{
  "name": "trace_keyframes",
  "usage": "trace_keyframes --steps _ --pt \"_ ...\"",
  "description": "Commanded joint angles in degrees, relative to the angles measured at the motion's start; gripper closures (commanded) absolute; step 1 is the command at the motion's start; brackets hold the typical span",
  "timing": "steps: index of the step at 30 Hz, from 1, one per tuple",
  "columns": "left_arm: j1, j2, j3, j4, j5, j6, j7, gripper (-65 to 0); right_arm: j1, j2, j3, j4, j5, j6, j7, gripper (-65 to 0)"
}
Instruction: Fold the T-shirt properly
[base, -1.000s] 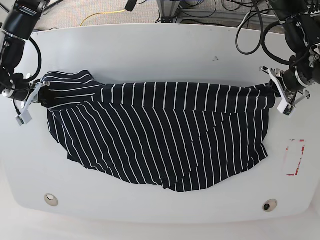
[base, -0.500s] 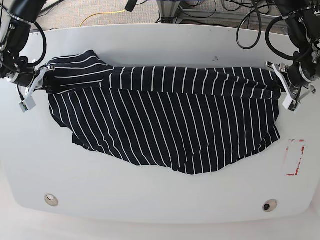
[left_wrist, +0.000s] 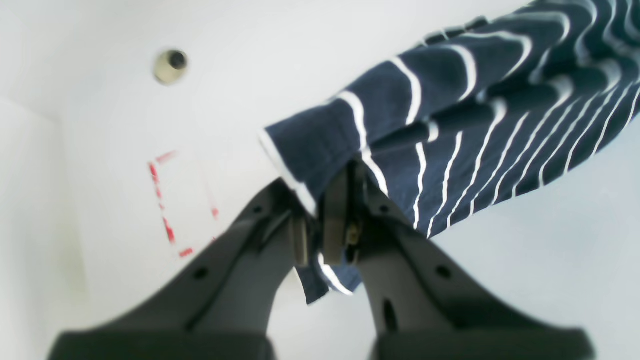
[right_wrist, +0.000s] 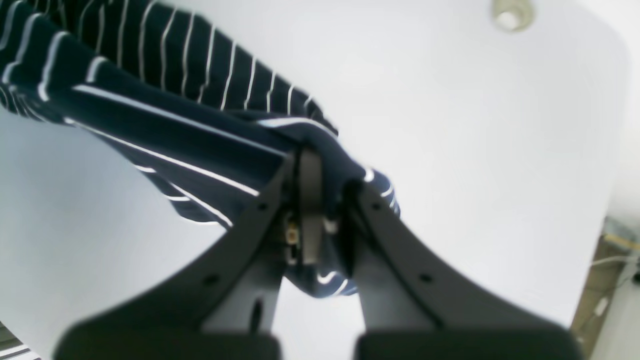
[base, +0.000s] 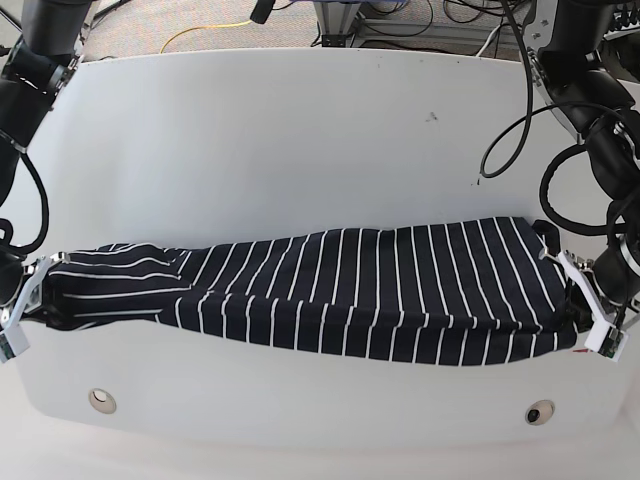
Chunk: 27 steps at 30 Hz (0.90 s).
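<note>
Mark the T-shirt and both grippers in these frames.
T-shirt (base: 370, 290), base view, middle of the striped fabric.
left gripper (left_wrist: 330, 220), left wrist view, between the fingertips clamping the cloth.
right gripper (right_wrist: 325, 200), right wrist view, between the fingertips clamping the cloth.

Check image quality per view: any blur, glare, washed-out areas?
Left wrist: left gripper fingers soft and out of focus up close, T-shirt stripes smeared, table washed out white. Right wrist: same close-range softness on the right gripper, shirt blurred, table flat and bright. Base: sharp overall, stripes crisp on the shirt, even light, faint shadow under its near edge.
</note>
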Motion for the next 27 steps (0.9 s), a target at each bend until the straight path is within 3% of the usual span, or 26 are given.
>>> trace_keyframes --steps 1,9,12,18,23,27 --pt "-3.75 -0.92 0.38 0.64 -0.51 -0.06 -0.97 -1.7 4.45 4.2 -0.9 0.99 0.73 0.03 1.19 0.0" --pt "-11.58 -0.66 4.07 0.55 2.48 -0.06 -0.97 -1.7 16.32 10.18 -8.37 0.99 0.73 0.03 1.19 0.0" --pt "-14.22 1.89 3.98 0.55 2.65 -0.06 -0.97 -1.7 19.04 12.29 -8.9 0.99 0.82 0.03 1.19 0.0" --pt "-19.31 2.42 4.24 0.46 6.17 -0.06 -0.89 -1.7 26.51 13.26 -13.82 0.81 0.73 0.03 1.19 0.0" --pt "-23.62 6.81 4.07 0.46 8.63 -0.06 -0.14 -1.7 34.69 16.07 -21.73 0.99 0.73 0.03 1.19 0.0" --pt "-26.87 7.16 3.98 -0.16 11.18 -0.06 -0.14 -1.7 41.63 16.86 -25.95 0.02 0.55 0.03 1.19 0.0"
